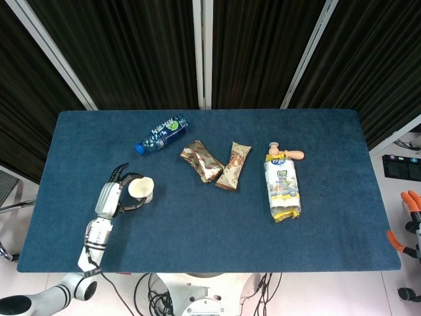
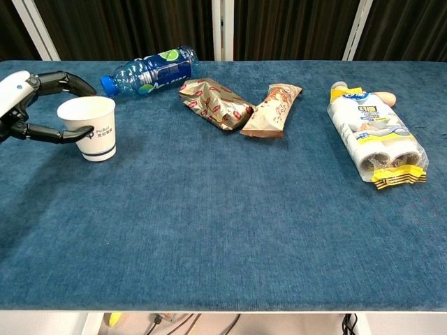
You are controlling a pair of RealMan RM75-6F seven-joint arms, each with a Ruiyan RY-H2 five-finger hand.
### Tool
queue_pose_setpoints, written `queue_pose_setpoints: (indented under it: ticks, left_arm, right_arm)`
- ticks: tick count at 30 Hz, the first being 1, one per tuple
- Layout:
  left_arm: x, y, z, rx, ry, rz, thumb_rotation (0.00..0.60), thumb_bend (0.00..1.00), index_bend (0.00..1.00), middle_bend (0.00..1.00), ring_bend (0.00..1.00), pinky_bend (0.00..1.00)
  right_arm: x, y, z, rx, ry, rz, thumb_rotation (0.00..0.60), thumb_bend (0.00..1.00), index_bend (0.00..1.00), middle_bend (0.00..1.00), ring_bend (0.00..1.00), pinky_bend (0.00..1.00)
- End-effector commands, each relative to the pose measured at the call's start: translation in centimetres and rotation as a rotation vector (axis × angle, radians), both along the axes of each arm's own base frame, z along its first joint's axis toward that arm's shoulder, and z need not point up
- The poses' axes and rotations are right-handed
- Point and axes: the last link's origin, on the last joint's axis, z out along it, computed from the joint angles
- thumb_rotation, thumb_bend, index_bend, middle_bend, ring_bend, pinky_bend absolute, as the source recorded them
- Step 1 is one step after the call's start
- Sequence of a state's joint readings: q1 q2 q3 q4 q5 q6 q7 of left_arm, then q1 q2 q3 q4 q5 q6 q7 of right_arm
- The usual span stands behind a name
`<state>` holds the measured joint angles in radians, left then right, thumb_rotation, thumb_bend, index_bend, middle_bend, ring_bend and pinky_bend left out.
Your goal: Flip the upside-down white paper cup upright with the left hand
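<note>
The white paper cup [image 1: 141, 190] [image 2: 90, 128] stands upright, mouth up, on the blue table [image 1: 197, 224] near its left side. My left hand [image 1: 116, 195] [image 2: 29, 105] holds it from the left, with fingers [image 2: 68, 81] curved behind the rim and the thumb against the cup's near side. The cup's base looks to be at or just above the cloth. My right hand [image 1: 406, 220] shows only partly at the far right edge of the head view, off the table, its orange-tipped fingers spread with nothing in them.
A blue bottle [image 1: 162, 133] [image 2: 150, 71] lies behind the cup. Two snack packets [image 1: 201, 162] [image 1: 234, 166] lie mid-table. A white and yellow package [image 1: 283, 184] [image 2: 377, 136] lies to the right, with a wooden piece [image 1: 289, 155] at its far end.
</note>
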<state>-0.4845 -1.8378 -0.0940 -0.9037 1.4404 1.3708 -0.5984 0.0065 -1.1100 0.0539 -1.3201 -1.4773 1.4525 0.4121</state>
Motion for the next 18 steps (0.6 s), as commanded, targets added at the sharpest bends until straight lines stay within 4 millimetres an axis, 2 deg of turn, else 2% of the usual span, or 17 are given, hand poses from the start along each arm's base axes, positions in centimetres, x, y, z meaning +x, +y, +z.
queue_pose_setpoints:
  ticks: [1, 7, 13, 16, 18]
  left_arm:
    - [-0.1, -0.1, -0.1, -0.011, -0.006, -0.003, 0.6, 0.24, 0.28, 0.27, 0.05, 0.06]
    - [-0.1, -0.4, 0.0, -0.006, -0.024, -0.019, 0.6, 0.23, 0.16, 0.18, 0.05, 0.07]
    - [0.1, -0.8, 0.7, 0.009, -0.037, -0.045, 0.6, 0.23, 0.13, 0.14, 0.04, 0.07]
    - [0.4, -1.1, 2.0, 0.047, -0.055, -0.069, 0.6, 0.23, 0.11, 0.13, 0.03, 0.07]
    - [0.5, -1.4, 3.9, 0.104, -0.043, -0.097, 0.6, 0.23, 0.11, 0.13, 0.02, 0.07]
  right_arm:
    - [0.0, 0.0, 0.0, 0.001, 0.0, -0.002, 0.6, 0.28, 0.0, 0.0, 0.0, 0.0]
    - [-0.1, 0.0, 0.0, 0.006, 0.005, -0.011, 0.6, 0.28, 0.0, 0.0, 0.0, 0.0]
    - [0.1, 0.0, 0.1, 0.0, 0.006, -0.008, 0.6, 0.28, 0.0, 0.0, 0.0, 0.0]
    - [0.2, 0.0, 0.3, -0.007, 0.008, -0.004, 0.6, 0.28, 0.0, 0.0, 0.0, 0.0]
    - [0.2, 0.1, 0.5, -0.013, 0.011, -0.001, 0.6, 0.28, 0.0, 0.0, 0.0, 0.0]
